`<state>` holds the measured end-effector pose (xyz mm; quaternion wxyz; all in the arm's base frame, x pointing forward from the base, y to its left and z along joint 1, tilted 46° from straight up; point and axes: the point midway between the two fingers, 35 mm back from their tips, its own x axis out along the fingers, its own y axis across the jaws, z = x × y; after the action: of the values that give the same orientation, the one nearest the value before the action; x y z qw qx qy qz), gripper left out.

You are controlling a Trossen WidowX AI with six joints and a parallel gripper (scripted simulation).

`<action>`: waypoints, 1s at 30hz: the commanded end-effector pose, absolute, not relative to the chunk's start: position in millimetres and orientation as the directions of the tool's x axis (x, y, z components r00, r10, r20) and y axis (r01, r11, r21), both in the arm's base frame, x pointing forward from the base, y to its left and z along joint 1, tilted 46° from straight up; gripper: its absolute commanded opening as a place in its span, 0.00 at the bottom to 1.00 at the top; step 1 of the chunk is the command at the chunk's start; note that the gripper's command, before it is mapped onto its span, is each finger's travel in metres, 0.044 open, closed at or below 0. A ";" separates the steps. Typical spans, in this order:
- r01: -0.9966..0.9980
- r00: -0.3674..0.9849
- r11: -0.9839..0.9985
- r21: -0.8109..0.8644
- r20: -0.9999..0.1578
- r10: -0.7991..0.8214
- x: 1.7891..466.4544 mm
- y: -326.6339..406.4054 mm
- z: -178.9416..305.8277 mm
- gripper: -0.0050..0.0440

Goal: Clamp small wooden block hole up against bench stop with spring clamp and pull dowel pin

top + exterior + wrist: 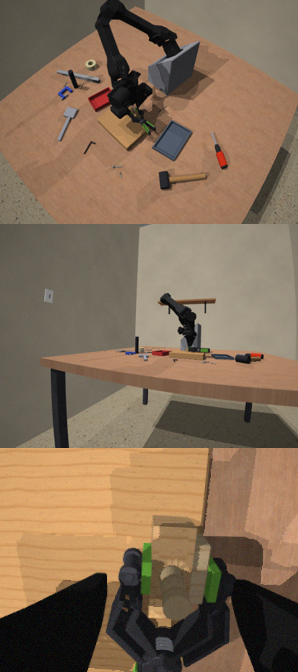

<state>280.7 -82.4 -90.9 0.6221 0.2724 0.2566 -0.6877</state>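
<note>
The wooden board [121, 129] lies mid-table, also seen in the exterior view [187, 354]. The small wooden block [176, 551] lies at the board's right edge. Its dowel pin [176, 597] stands up from it. The black and green spring clamp [166, 637] [143, 124] has its jaws on both sides of the block, and its handles point toward the grey tray. My gripper [171, 587] hangs low over the clamp. It is open, with one finger outside each jaw and the pin between them. I cannot make out the bench stop apart from the board.
A grey tray [172, 139] lies just right of the board and a red tray [100, 99] behind it. A grey box [173, 67] stands at the back. A mallet [179, 179], screwdriver [220, 156], hex key [89, 146] and screws [117, 166] lie in front.
</note>
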 end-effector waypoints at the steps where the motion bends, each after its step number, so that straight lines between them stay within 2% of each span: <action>1: 0.996 -0.078 -0.090 -0.019 -0.691 -0.719 280.2 -83.1 -91.4 0.57; 4: 0.996 -0.078 -0.090 -0.019 -0.691 -0.719 280.2 -83.1 -91.4 0.55; 15: 0.996 -0.078 -0.090 -0.019 -0.691 -0.719 280.2 -83.1 -91.4 0.33; 30: 0.996 -0.078 -0.090 -0.019 -0.691 -0.719 280.2 -83.1 -91.4 0.15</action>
<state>280.3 -82.5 -91.0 0.6220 0.2717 0.2570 -0.6879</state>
